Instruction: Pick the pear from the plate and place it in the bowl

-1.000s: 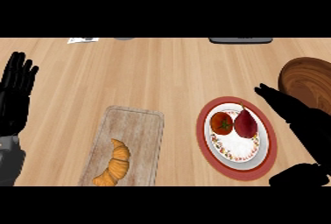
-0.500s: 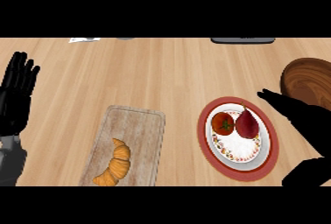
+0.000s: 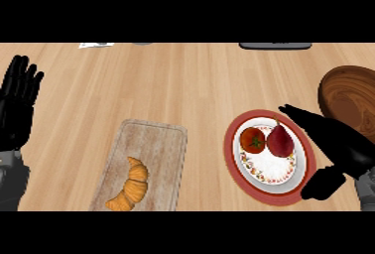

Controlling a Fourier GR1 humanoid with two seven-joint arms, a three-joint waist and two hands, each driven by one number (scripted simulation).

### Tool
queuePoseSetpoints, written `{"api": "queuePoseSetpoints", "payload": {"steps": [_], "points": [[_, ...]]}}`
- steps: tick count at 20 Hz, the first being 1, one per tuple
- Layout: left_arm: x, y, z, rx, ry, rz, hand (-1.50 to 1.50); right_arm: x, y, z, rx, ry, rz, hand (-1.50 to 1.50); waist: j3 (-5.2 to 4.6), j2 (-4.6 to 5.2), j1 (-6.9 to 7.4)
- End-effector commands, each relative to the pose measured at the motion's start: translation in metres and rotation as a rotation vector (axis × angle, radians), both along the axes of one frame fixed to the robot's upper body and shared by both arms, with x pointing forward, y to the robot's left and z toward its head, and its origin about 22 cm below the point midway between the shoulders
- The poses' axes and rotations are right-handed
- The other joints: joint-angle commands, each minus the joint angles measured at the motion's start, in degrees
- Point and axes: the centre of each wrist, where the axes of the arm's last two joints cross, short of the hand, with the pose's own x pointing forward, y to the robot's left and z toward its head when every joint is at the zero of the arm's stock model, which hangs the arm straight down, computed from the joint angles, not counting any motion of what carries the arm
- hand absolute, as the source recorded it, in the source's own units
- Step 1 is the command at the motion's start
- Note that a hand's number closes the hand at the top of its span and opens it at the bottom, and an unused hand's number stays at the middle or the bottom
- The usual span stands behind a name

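1. The pear (image 3: 280, 141) is dark red, broad and rounded at its lower end and narrowing toward the top, where a thin stem points up and slightly left.
2. It lies on the upper right part of the plate (image 3: 273, 168), a white round plate with a patterned border and a wide red rim.
3. A tomato (image 3: 253, 140) with a green top sits just left of the pear; the two look to be touching or nearly so.
4. The bowl (image 3: 350, 101), dark brown wood with visible grain, stands up and to the right of the plate, partly cut off by the right edge of the view.
5. The right hand (image 3: 338, 145) comes in from the lower right and lies over the right side of the plate, between the pear and the bowl.
6. Its fingers are straight and held together, pointing up and left, with the tips just above and right of the pear; the thumb (image 3: 322, 182) sticks out downward over the plate's lower right rim. It is open and holds nothing.
7. Whether the fingers touch the pear cannot be told.
8. The left hand (image 3: 18, 106) rests at the left edge, fingers straight and pointing up, holding nothing.
9. A croissant (image 3: 130, 184) lies on a wooden board (image 3: 150, 144) left of the plate, on the counter (image 3: 183, 84).
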Motion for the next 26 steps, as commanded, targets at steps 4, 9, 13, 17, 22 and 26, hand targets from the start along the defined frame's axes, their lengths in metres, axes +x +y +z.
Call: {"api": "queuePoseSetpoints", "payload": {"steps": [4,9,13,17,22,26], "points": [[-0.004,-0.002,-0.013,-0.016,0.007,-0.004,0.00,0.020,-0.024,-0.040,-0.027,0.014,-0.049,-1.50,0.01,0.04,0.10],[0.003,-0.001,-0.013,0.006,-0.008,-0.025,0.00,0.015,-0.015,-0.079,-0.022,-0.005,-0.021,-1.50,0.01,0.06,-0.02],[-0.005,0.006,0.002,0.004,0.006,0.001,0.00,0.028,-0.034,-0.057,0.034,-0.021,0.012,-1.50,0.00,-0.02,0.00],[0.015,-0.001,-0.005,-0.016,0.001,0.008,0.00,0.038,-0.033,-0.062,0.025,-0.018,0.046,-1.50,-0.01,0.04,-0.15],[0.013,-0.002,-0.004,-0.024,0.013,-0.006,0.00,0.041,-0.044,-0.093,-0.006,0.008,0.033,-1.50,0.00,0.05,-0.08],[0.008,-0.015,-0.007,0.008,0.008,-0.004,0.00,0.044,-0.030,-0.085,-0.003,0.022,0.029,-1.50,-0.01,-0.01,-0.11]]}}
